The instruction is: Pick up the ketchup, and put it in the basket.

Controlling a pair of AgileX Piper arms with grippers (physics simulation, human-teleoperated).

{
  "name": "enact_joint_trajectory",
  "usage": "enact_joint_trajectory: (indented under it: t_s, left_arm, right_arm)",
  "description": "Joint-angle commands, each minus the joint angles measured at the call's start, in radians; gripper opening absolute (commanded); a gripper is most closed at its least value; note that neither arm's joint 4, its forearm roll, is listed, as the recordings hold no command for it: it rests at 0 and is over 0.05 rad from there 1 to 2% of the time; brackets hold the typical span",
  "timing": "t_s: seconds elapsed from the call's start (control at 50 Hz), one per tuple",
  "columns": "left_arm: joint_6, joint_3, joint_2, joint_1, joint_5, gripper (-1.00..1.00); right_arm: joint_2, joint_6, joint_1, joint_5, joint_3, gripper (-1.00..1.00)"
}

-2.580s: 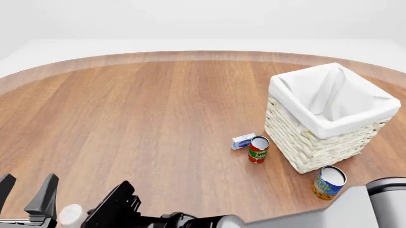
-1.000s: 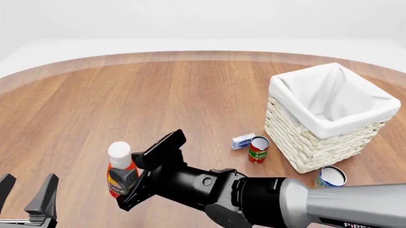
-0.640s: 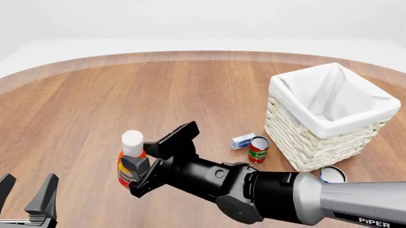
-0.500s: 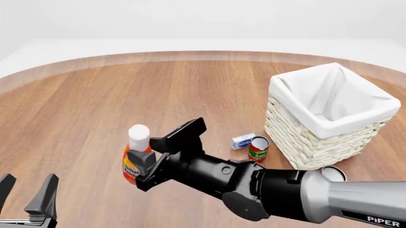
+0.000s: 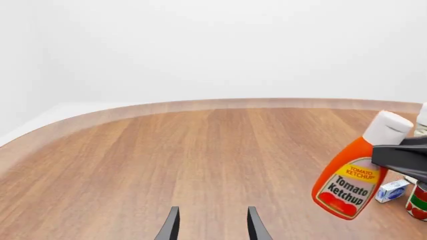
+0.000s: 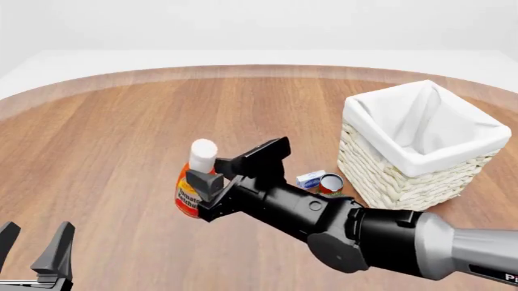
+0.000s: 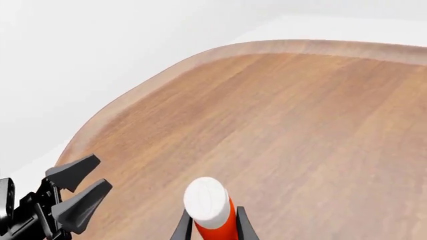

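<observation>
The ketchup point(image 6: 191, 189) is an orange-red bottle with a white cap and a yellowish label. My right gripper point(image 6: 212, 177) is shut on it and holds it tilted above the middle of the table, left of the basket point(image 6: 402, 185). It also shows in the left wrist view point(image 5: 349, 186) and, cap up, between the fingers in the right wrist view point(image 7: 207, 201). My left gripper point(image 6: 36, 242) is open and empty at the near left edge; its fingers show in the left wrist view point(image 5: 212, 227).
A small red-and-green can point(image 6: 330, 182) and a small blue box point(image 6: 309, 180) stand just left of the basket, partly behind my right arm point(image 6: 364, 233). The left gripper also shows in the right wrist view point(image 7: 73, 192).
My right gripper has carried the ketchup up and to the right, toward the basket. The left gripper has not moved.
</observation>
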Motion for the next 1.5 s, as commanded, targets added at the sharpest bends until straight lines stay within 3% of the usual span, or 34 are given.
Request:
enact_joint_trajectory:
  t_s: [0.02, 0.82, 1.5]
  left_arm:
    - [0.0, 0.0, 0.0, 0.0, 0.0, 1.0]
    - [0.0, 0.0, 0.0, 0.0, 0.0, 1.0]
    - [0.0, 0.0, 0.0, 0.0, 0.0, 1.0]
  right_arm:
    - [-0.03, 0.027, -0.04, -0.022, 0.022, -1.0]
    - [-0.15, 0.044, -0.221, -0.071, 0.107, -1.0]
    - [-0.283, 0.103, -0.384, -0.114, 0.202, -1.0]
